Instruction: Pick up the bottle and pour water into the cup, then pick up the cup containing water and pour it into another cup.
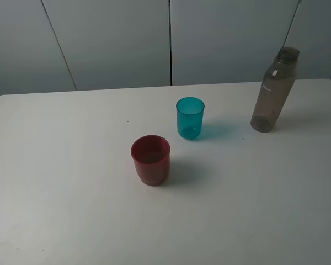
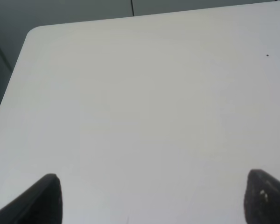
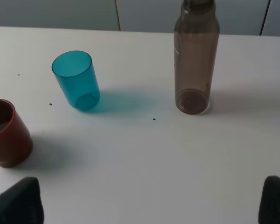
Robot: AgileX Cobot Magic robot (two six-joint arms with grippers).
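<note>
The smoky-brown bottle stands upright and capless at the table's far right; the right wrist view shows the bottle ahead of that gripper. The teal cup stands near the middle, also seen as the teal cup. The wider red cup sits in front and left of it; the red cup is at the frame edge. My right gripper is open, well short of the bottle, holding nothing. My left gripper is open over bare table. Neither arm shows in the high view.
The white table carries only these three things. Its far edge meets a grey panelled wall. The left wrist view shows the table's rounded corner.
</note>
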